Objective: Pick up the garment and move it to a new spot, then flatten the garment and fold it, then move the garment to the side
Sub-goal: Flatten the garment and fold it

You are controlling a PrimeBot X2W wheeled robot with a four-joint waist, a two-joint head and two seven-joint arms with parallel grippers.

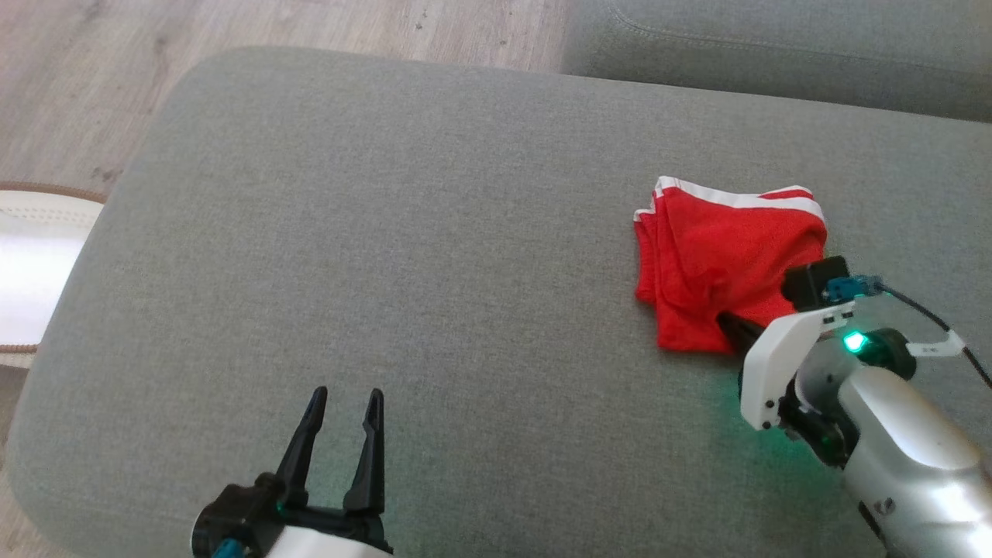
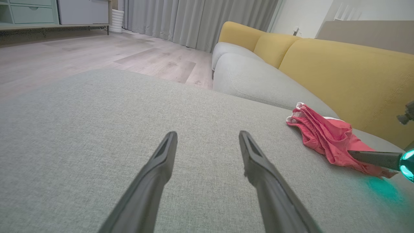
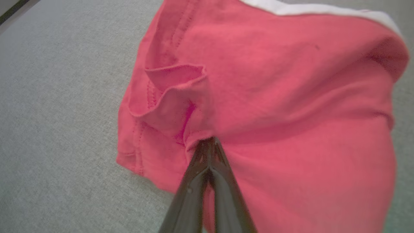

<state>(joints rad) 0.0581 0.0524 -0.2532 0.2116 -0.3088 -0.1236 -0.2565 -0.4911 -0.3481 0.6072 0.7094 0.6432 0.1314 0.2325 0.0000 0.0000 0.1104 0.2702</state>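
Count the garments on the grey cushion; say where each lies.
1. The red garment lies bunched on the right of the cushion, pinched by the right gripper. Anything beneath its folds is hidden.

Head: down on cushion (image 1: 387, 232); left wrist low, distant; right wrist close; all share garment (image 1: 721, 263).

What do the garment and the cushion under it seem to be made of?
The garment looks like a soft red knit, perhaps cotton or sports jersey, with a matte finish. It creases loosely and shows stitched seams and a white trim. The cushion looks like grey woven upholstery, also matte, with a fine flecked weave across its surface.
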